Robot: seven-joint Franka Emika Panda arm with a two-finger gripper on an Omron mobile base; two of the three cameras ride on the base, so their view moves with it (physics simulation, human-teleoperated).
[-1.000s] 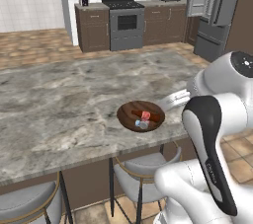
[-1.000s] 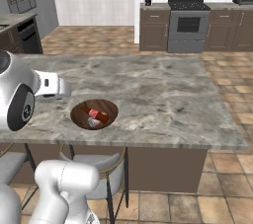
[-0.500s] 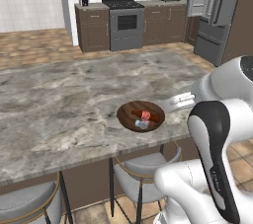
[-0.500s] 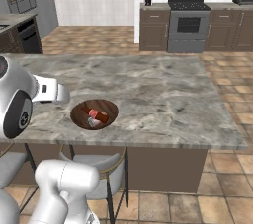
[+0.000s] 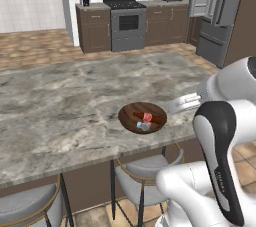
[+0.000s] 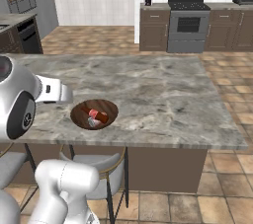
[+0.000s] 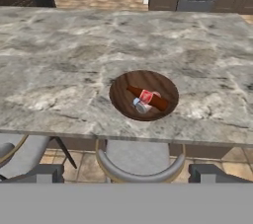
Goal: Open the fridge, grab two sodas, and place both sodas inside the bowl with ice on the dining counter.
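Both sodas appear to lie in the bowl (image 7: 144, 95) near the front edge of the worktop (image 7: 64, 60), so the placing step looks done and the next move seems only to draw the arm clear; the gripper (image 5: 186, 103), beside the bowl, stands spread and empty. The cola bottle (image 7: 148, 96) lies on its side, dark brown with a red label, the silver-topped red can (image 7: 142, 103) touching it; the ice I cannot make out.

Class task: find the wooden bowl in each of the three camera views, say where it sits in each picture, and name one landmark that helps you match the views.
Left base view: the bowl sits right of centre, near the front edge of the dining counter.
Right base view: the bowl sits left of centre, by the near edge.
Hand view: the bowl is central.
Shared landmark: the stove beyond the counter.
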